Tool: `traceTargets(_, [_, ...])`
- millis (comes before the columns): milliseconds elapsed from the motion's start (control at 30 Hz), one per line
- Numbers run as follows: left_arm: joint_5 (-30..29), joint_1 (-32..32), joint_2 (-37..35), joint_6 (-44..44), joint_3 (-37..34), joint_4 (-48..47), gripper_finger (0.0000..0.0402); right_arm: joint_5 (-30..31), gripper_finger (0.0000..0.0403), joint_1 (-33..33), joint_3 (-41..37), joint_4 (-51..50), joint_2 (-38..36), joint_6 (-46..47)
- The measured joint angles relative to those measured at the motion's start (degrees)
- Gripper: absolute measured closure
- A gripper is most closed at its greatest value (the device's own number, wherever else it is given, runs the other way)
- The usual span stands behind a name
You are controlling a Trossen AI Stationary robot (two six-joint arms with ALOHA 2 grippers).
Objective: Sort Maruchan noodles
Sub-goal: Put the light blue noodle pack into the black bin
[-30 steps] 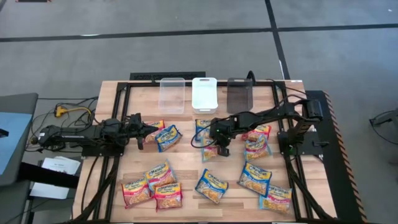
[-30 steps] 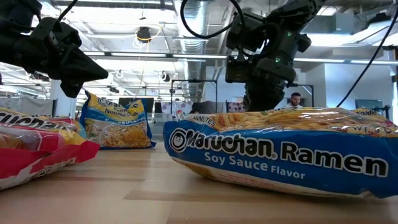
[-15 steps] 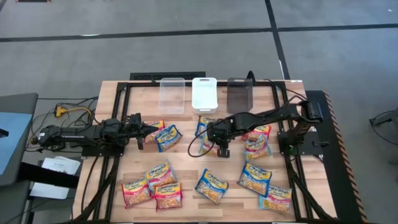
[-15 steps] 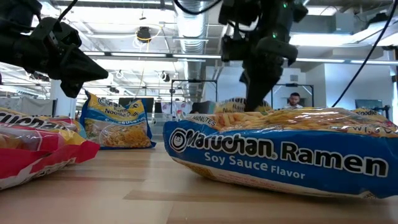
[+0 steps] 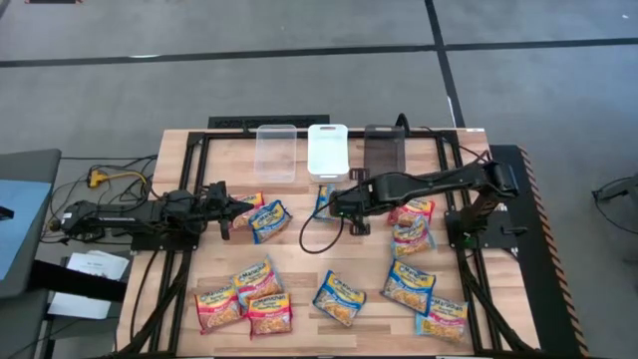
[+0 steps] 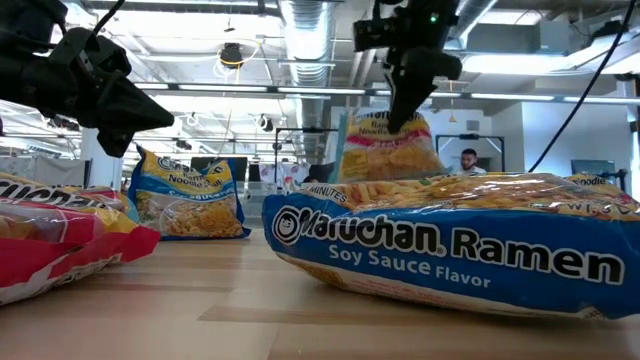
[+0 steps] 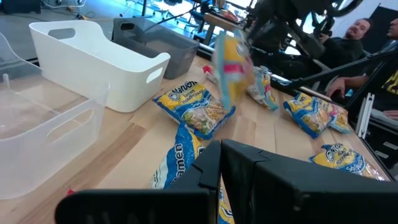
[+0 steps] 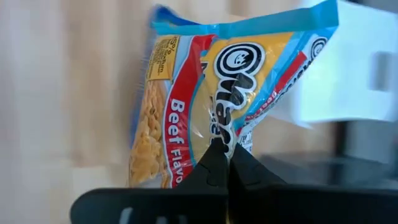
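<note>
1. While it hangs off the table, the held packet (image 8: 205, 99), yellow w/ blue edge and red band reading "Beef", is pinched at one edge by the right gripper (image 8: 224, 149); jaws pressed tight on the crinkled plastic.
2. High view: right gripper (image 5: 337, 204) sits near table centre, just in front of the white bin (image 5: 327, 150); held packet (image 5: 325, 198) shows beside it. Low view: held packet (image 6: 388, 148) dangles upright under the right gripper (image 6: 402, 105), clear of the tabletop.
3. Other Maruchan noodles lie flat on the table (image 5: 299, 264): a blue-trim packet (image 5: 269, 219) by the left arm, three packets (image 5: 245, 295) at front left, one blue packet (image 5: 339, 297) front centre, and several more (image 5: 411, 284) at right, under and in front of the right arm.
4. Low view, closest: a blue "Soy Sauce Flavor" packet (image 6: 450, 240), w/ a red/pink packet (image 6: 50, 245) to its side.
5. Left gripper (image 5: 239, 207) waits over the table's left side, jaws shut, holding nothing; tip near the blue-trim packet.
6. Bins in a row at the far edge: clear bin (image 5: 276, 152), white bin, dark grey bin (image 5: 384, 150).
7. A person (image 7: 357, 34) sits beyond the table in the left wrist view.
</note>
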Motion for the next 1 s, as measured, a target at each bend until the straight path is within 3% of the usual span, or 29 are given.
traceTargets(133, [0.0,0.0,0.0,0.0,0.0,0.0,0.0401,8.2,0.0399,-0.3,0.5,-2.3,-2.4,-2.0])
traceTargets(367, [0.0,0.0,0.0,0.0,0.0,-0.1,0.0401,16.1,0.0399,-3.9,-0.3,-4.6,-11.3,-2.6])
traceTargets(600, [0.0,0.0,0.0,0.0,0.0,-1.0,0.0401,23.2,0.0399,-9.7,-8.4,-2.2,-22.7,-3.6])
traceTargets(833, [0.0,0.0,0.0,0.0,0.0,-1.0,0.0402,25.4,0.0399,-16.2,-22.1,13.1,-30.7,-11.5])
traceTargets(1000, [0.0,0.0,0.0,0.0,0.0,-1.0,0.0401,25.3,0.0399,-20.8,-28.2,22.5,-31.4,-17.7])
